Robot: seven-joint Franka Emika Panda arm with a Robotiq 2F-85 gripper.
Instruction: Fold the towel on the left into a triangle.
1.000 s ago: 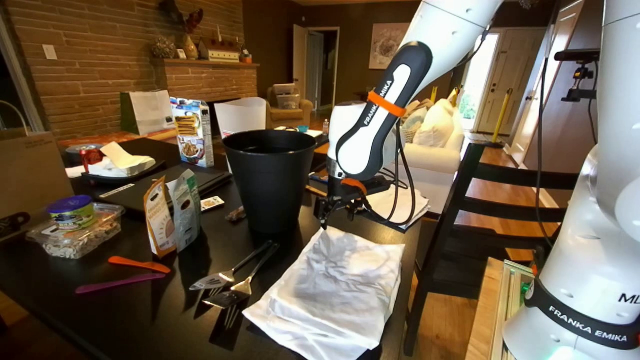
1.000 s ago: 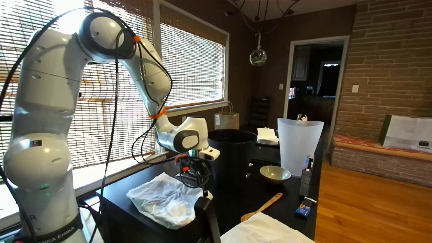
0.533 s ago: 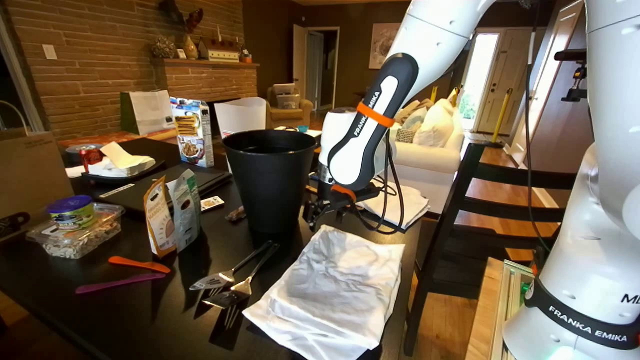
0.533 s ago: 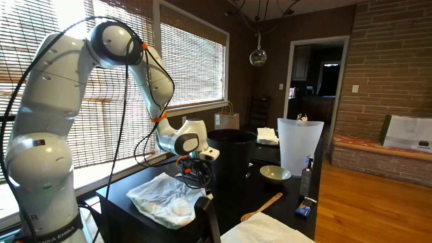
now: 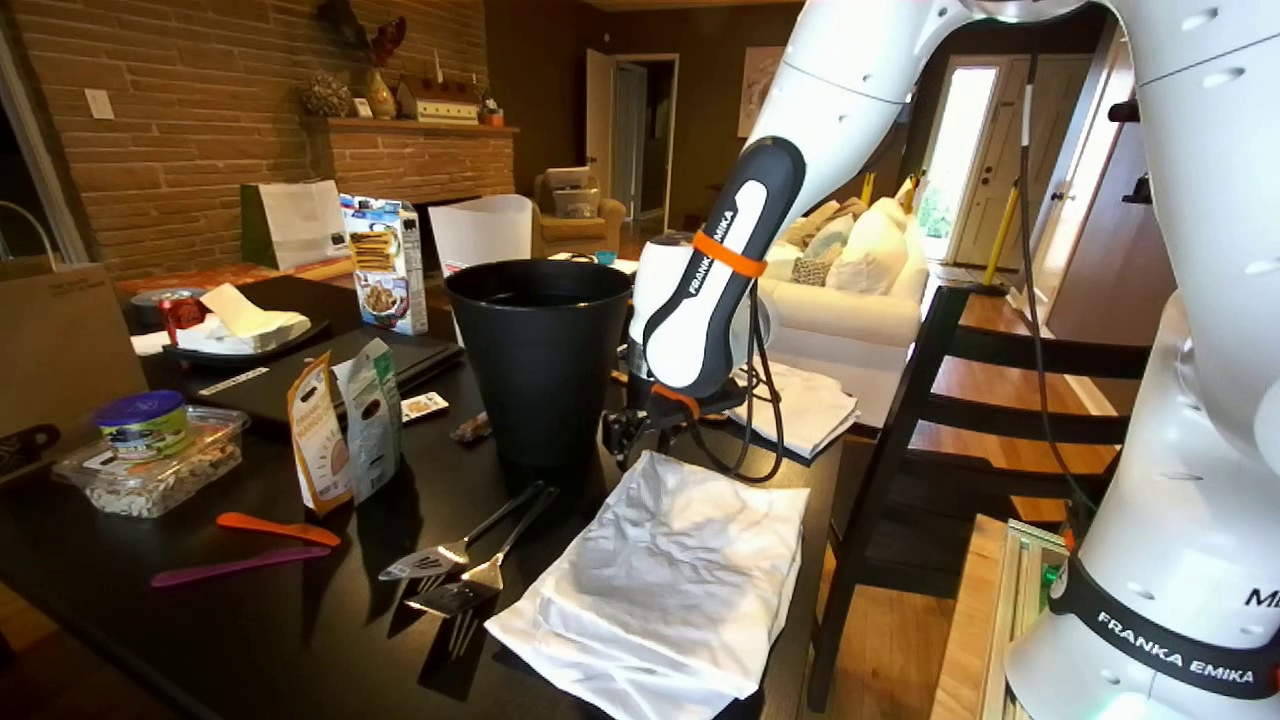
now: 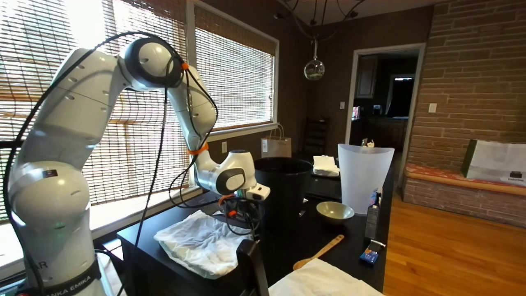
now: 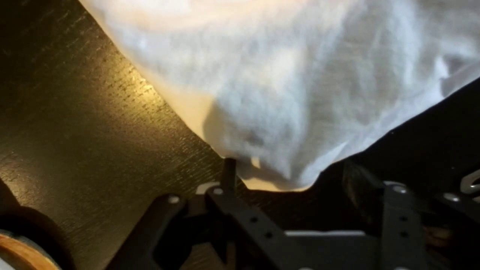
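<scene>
The white towel (image 5: pixel 660 570) lies wrinkled in uneven layers on the dark table. It also shows in an exterior view (image 6: pixel 203 242) and fills the upper wrist view (image 7: pixel 292 75). My gripper (image 5: pixel 625 455) is low over the table at the towel's far corner, beside the black bin; it also shows in an exterior view (image 6: pixel 254 234), partly behind a chair back. In the wrist view my gripper (image 7: pixel 288 170) is open, its fingers spread apart. The towel's corner reaches between the fingers. The left fingertip meets the towel's edge; the right finger is dark and apart from it.
The black bin (image 5: pixel 540 370) stands close by the gripper. A smaller flat-folded white cloth (image 5: pixel 805 405) lies beyond, near the table edge. Metal spatulas (image 5: pixel 470 570) lie beside the towel. A wooden spoon (image 6: pixel 318 253), a bowl (image 6: pixel 335 211) and a chair back (image 6: pixel 251 263) are nearby.
The arm has lowered, and in an exterior view the gripper has moved left, toward the bin, slightly past the towel's corner. The towel looks nearly unchanged.
</scene>
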